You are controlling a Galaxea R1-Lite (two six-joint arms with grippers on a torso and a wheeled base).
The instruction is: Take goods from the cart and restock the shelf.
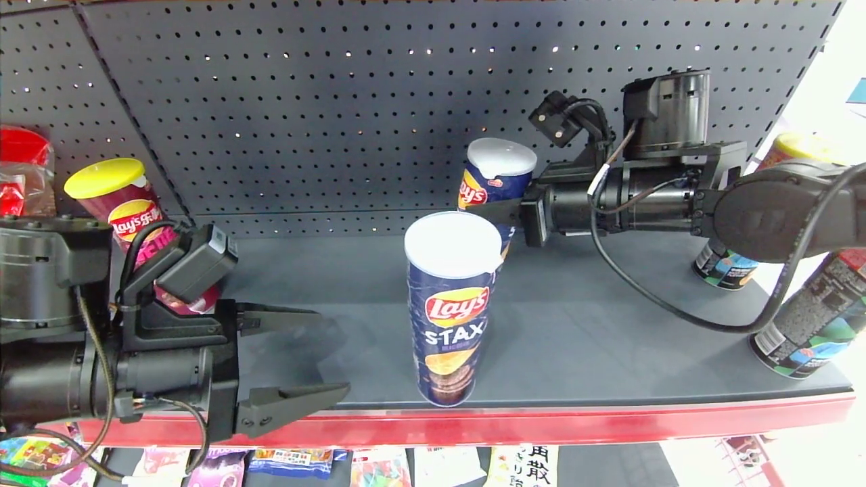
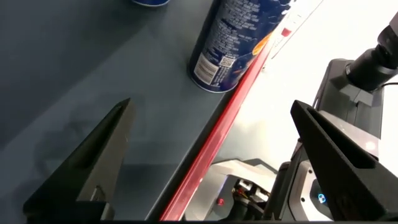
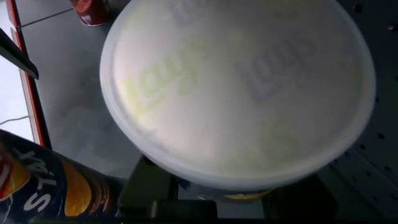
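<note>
The right gripper [image 1: 492, 215] is clamped across the side wall of the rear can [image 1: 498, 172], below its white lid. This can is at the back of the shelf [image 1: 609, 338], close to the pegboard [image 1: 338, 101], and leans slightly. The front can [image 1: 450, 304] hides its base, so contact with the shelf cannot be confirmed.

The left gripper [image 1: 330, 352] is wide open and holds nothing. It sits at the shelf's red front edge, to the left of the front can and apart from it. The front can stands upright near that edge, just ahead of the rear can.

Handling, as a judgement:
- The can is probably a light, stiff cardboard tube.
- Its glossy wrap is likely slippery.
- The wall may dent and the contents may break under hard pressure.
- Grip it mid-body, across the full width, with moderate force.
- Do not hold it by the lid, which may pop off.
</note>
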